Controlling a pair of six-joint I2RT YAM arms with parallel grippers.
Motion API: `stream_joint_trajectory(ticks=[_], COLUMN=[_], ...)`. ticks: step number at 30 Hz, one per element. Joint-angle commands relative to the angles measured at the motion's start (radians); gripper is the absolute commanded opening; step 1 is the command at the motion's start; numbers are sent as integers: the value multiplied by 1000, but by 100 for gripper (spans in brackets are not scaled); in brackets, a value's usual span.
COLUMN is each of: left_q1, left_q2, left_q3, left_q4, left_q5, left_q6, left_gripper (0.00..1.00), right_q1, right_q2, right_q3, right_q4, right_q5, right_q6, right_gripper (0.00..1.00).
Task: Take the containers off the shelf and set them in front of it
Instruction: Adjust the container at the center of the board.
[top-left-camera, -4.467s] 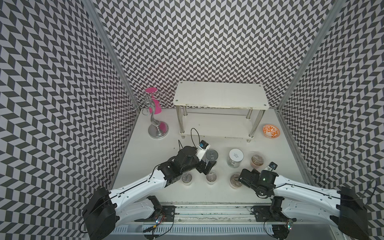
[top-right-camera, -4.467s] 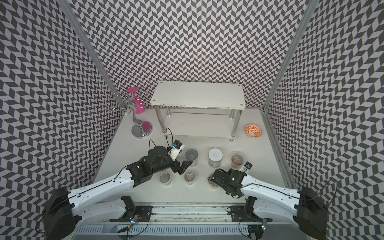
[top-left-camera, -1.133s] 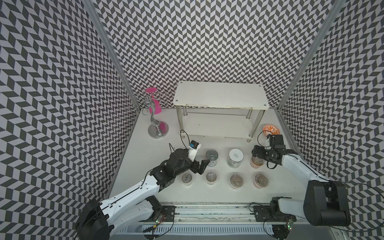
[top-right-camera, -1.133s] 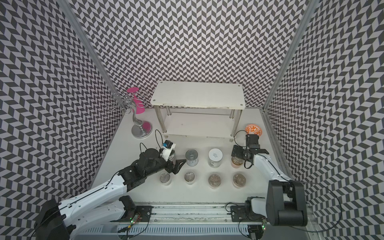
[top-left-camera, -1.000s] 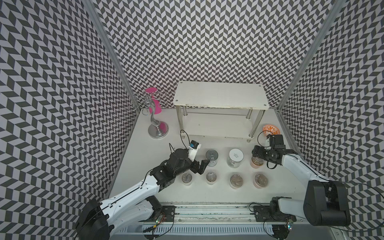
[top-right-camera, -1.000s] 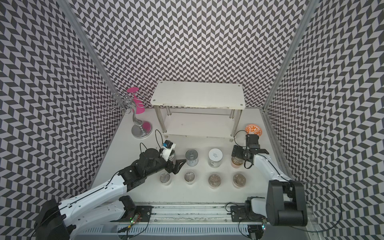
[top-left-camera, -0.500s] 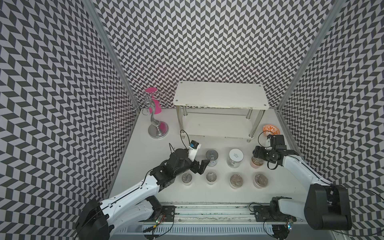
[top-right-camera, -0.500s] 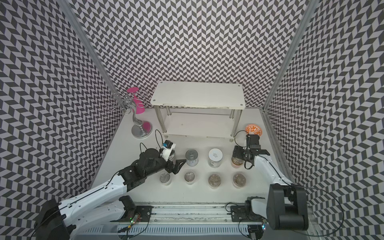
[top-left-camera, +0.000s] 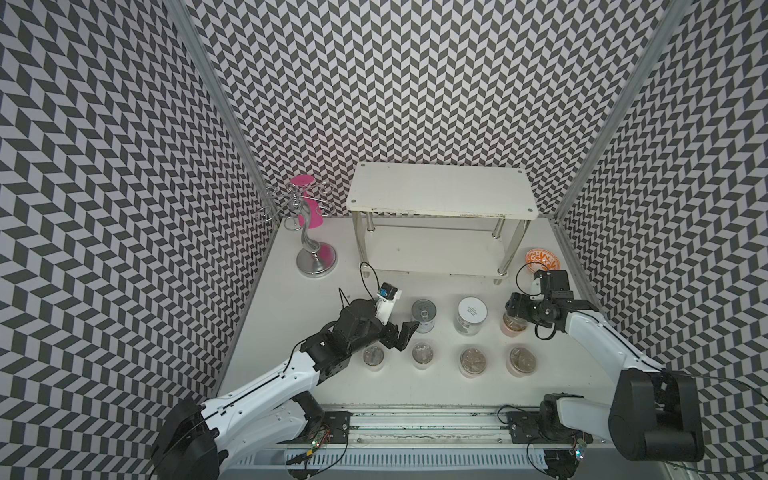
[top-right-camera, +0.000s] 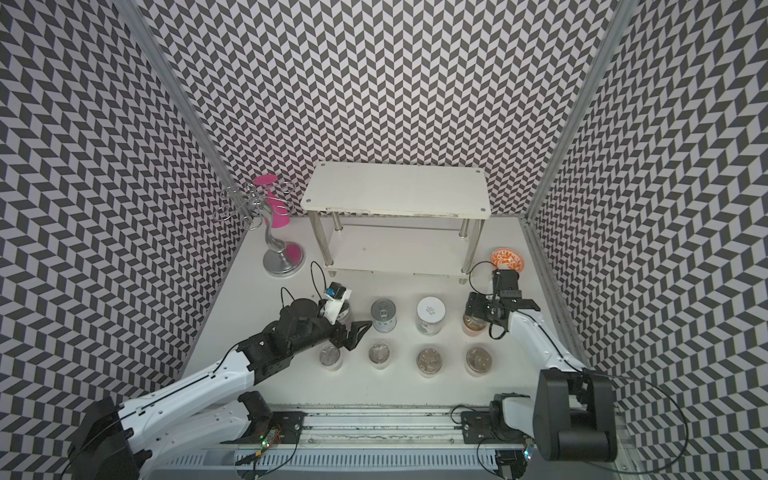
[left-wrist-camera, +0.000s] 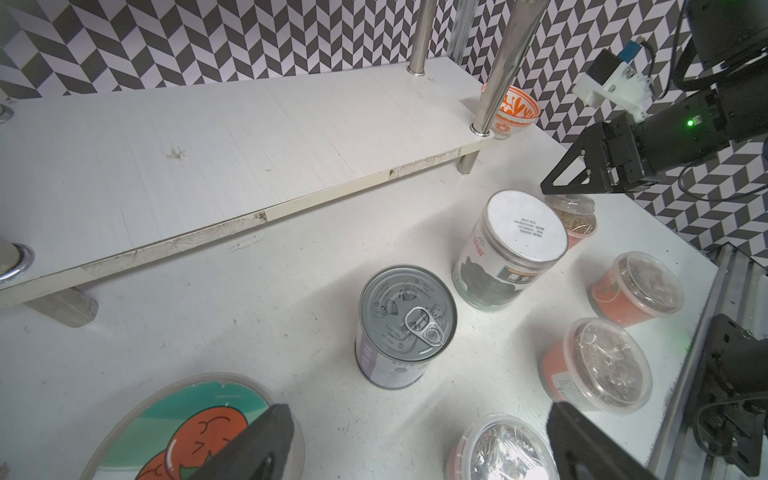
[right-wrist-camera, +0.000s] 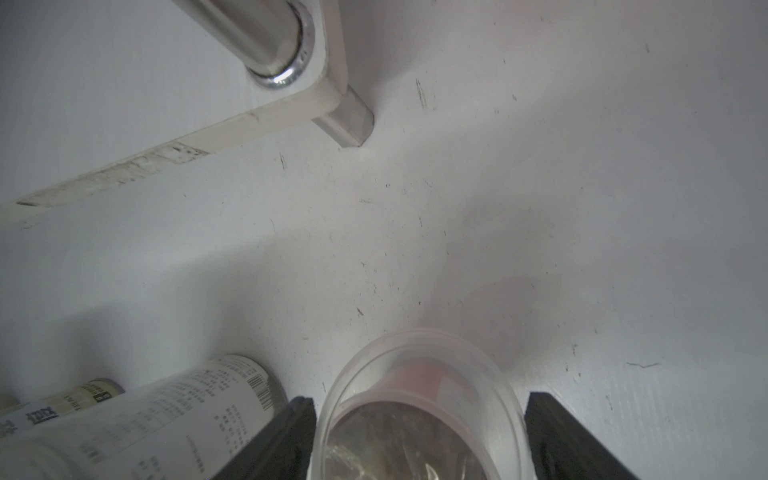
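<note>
Jaws of the left gripper (left-wrist-camera: 415, 449) stand wide apart; the picture-lidded jar (left-wrist-camera: 195, 428) lies just below one jaw, the silver can (left-wrist-camera: 405, 328) ahead of them. Jaws of the right gripper (right-wrist-camera: 415, 415) flank a clear tub (right-wrist-camera: 415, 370) that stands on the table (right-wrist-camera: 540, 208), close at both sides; whether they press it cannot be told. The shelf (top-left-camera: 440, 195) stands just beyond both pairs of jaws.

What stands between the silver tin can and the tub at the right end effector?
Only the white-lidded clear jar, upright and touching neither; both top views show it.
</note>
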Motion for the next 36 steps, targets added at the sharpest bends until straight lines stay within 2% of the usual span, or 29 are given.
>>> stream_joint_trajectory(ticks=[1,20,36], left_q1=[7,7,6], left_q2=[-20,-2,15], left_q3=[-7,-6,-1], left_q4=[9,16,15], left_q5=[2,8,9], left_q6=[-9,-5,-4], left_gripper=[100,100,100], right_q1=[-2,14,119], right_q2=[-18,-91,-156], right_q3=[-8,-51,-52], right_q4=[10,-7,-63], right_q5=[-11,-37,61], right_q6=[-1,10,70], right_gripper=[82,79,72])
